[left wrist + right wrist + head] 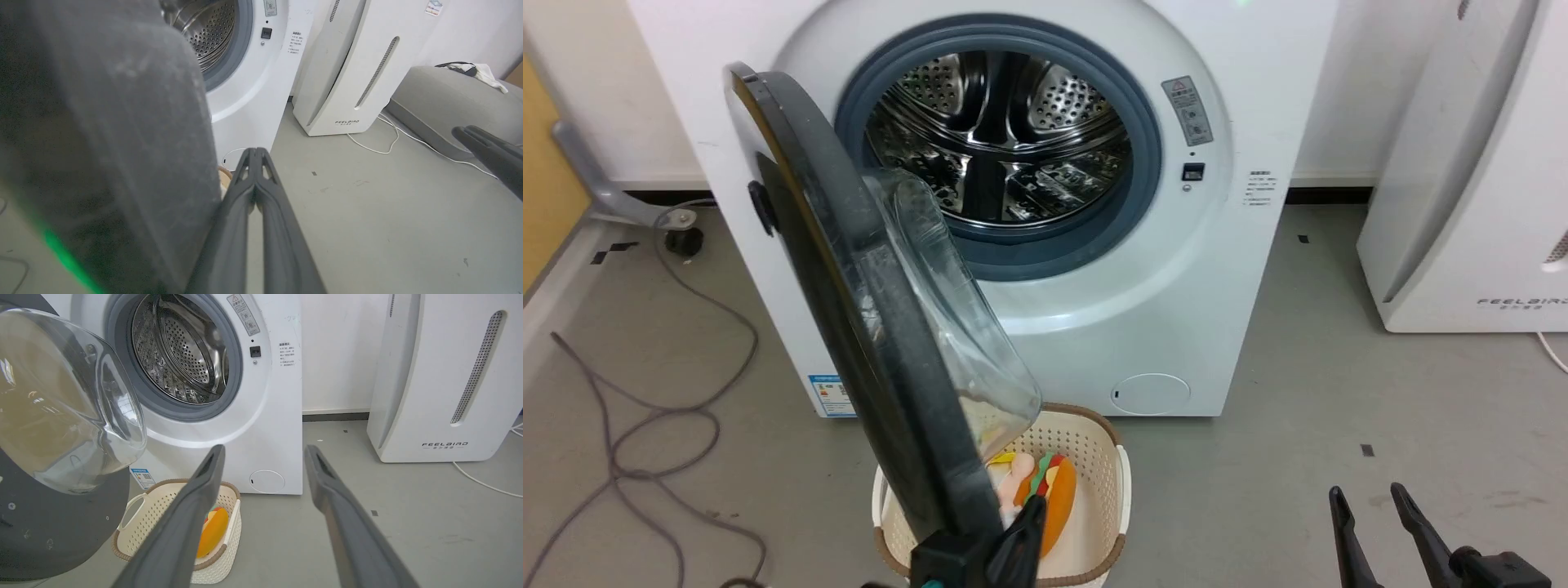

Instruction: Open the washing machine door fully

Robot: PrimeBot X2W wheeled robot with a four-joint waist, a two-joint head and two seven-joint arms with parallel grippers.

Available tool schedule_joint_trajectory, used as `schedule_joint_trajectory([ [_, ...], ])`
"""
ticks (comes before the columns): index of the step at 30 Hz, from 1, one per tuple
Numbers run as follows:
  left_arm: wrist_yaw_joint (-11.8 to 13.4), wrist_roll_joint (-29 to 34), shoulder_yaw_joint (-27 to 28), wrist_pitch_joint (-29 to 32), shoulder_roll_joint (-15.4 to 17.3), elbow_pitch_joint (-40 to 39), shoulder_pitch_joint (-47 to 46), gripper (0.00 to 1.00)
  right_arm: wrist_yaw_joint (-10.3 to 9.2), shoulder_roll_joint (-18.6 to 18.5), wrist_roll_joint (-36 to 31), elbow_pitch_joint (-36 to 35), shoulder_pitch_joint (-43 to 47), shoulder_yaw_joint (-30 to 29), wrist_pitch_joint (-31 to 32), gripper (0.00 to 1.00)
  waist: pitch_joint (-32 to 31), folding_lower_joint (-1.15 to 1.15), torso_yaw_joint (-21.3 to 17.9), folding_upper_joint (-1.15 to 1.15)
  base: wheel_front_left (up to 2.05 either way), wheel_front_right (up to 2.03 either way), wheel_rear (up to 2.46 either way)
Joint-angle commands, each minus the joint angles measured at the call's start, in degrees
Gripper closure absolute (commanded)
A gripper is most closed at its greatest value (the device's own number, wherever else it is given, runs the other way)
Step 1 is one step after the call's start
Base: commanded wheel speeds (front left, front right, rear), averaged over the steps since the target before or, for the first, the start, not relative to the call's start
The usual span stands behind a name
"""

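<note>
- Door position: the washing machine door [886, 327] stands swung out from the 9 o'clock side of the white machine [1176, 327]. It is nearly edge-on in the head view, and its clear glass bowl [947, 327] bulges toward 3 o'clock.
- A grey rubber ring [1143, 139] frames the exposed steel drum [1005, 139] at 12 o'clock.
- A cream perforated basket [1098, 457] sits on the floor at the machine's 6 o'clock, partly under the door's lower edge. It holds an orange hot-dog-shaped toy [1058, 502] and a pale toy [1017, 478].
- The left end effector [256, 151] has its fingers pressed together around nothing, just beside the door's rim; contact cannot be told.
- The right end effector [1365, 490], at 5 o'clock, has its fingers parted and empty, well apart from the door.
</note>
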Motion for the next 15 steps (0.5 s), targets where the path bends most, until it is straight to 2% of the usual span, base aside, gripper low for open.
schedule_joint_trajectory([
  [1, 0.8, 0.3, 1.0, 0.2, 1.0, -0.2, 0.8, 1.0, 0.29, 0.2, -0.1, 0.1, -0.3, 0.0, -0.3, 0.0, -0.1, 0.0, 0.4, 0.0, 0.0, 0.0, 0.0],
  [9, 5.4, 2.1, 2.8, 0.6, 3.8, -7.5, 6.7, 1.0, 0.29, 0.2, -0.7, -0.3, 0.2, -0.6, -0.1, 0.0, 0.2, 0.0, 4.3, 0.0, 0.0, 0.0, 0.0],
  [15, 7.6, 2.6, 4.5, 0.3, 5.1, -10.9, 9.0, 1.0, 0.29, 0.2, -0.8, -1.0, 0.5, -1.2, 0.0, 0.0, 0.7, 0.0, 8.9, 0.0, 0.0, 0.0, 0.0],
])
